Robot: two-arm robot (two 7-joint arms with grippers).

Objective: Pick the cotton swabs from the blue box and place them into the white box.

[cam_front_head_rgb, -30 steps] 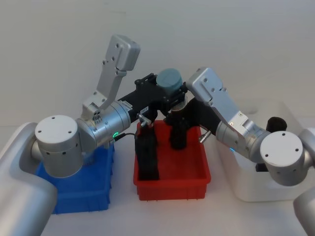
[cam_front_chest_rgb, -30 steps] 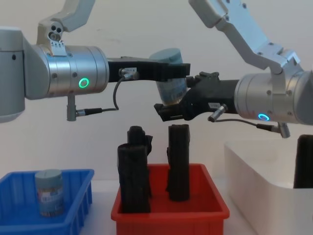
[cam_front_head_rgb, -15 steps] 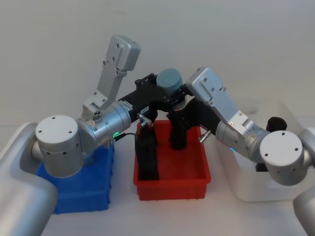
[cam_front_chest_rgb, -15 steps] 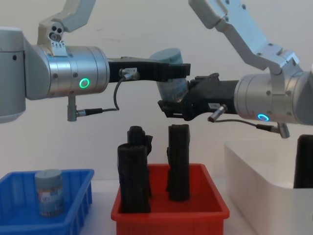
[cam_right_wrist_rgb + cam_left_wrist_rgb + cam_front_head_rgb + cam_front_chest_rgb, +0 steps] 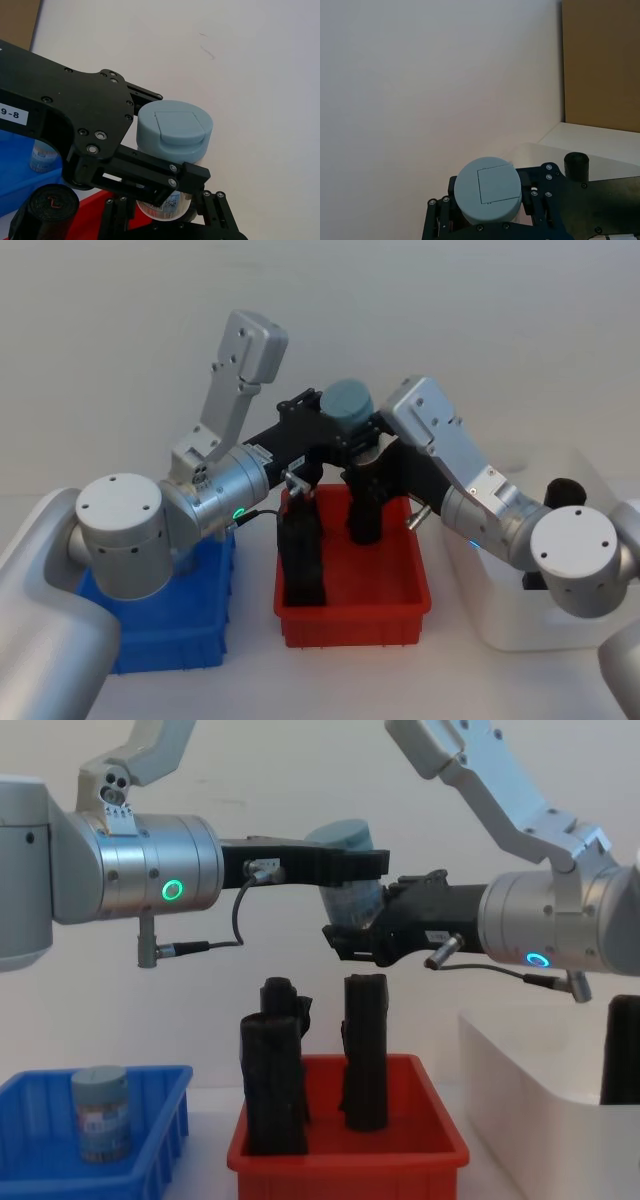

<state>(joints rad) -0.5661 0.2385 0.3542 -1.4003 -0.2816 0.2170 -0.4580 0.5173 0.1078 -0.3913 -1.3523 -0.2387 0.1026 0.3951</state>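
One jar of cotton swabs (image 5: 352, 898), grey-blue lid up, hangs in the air over the red bin, and my left gripper (image 5: 350, 870) is starting to open around its upper body. My right gripper (image 5: 356, 934) reaches in from the right just below, its fingers closed on the jar's lower part (image 5: 161, 204). The lid (image 5: 347, 400) shows between both black grippers, and the left wrist view looks down on the same jar (image 5: 487, 190). A second jar (image 5: 100, 1113) stands in the blue box (image 5: 160, 1082) at the left. The white box (image 5: 520, 1070) is at the right.
A red bin (image 5: 350, 1156) in the middle holds upright black rolls (image 5: 272, 1070) (image 5: 365, 1050), directly under the held jar. Another black roll (image 5: 622, 1050) stands in the white box. Both forearms cross above the bins.
My right gripper has closed on the jar's lower part. The left gripper and the jar have stayed where they were.
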